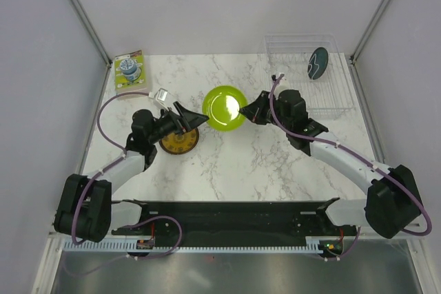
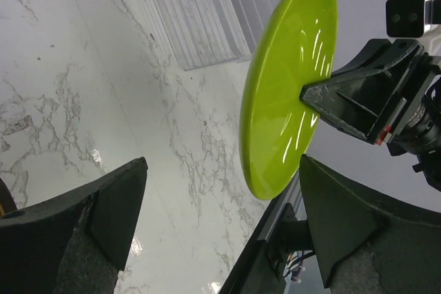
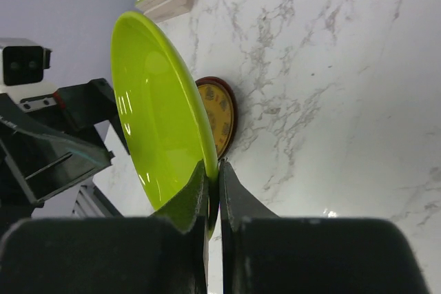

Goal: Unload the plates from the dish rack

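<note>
right hand [image 1: 242, 111] pinched lime green plate [image 1: 222, 108] by its right rim at frame centre, left hand [image 1: 193, 118] spread, just left of plate

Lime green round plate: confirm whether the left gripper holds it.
No, the left gripper stands open short of the lime green round plate; the right gripper pinches its rim.

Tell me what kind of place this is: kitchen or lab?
Probably a lab robot cell, not a kitchen: bare walls on metal posts box in a marble-look table, with arms bolted at its near edge and a clear rack as a prop.
</note>
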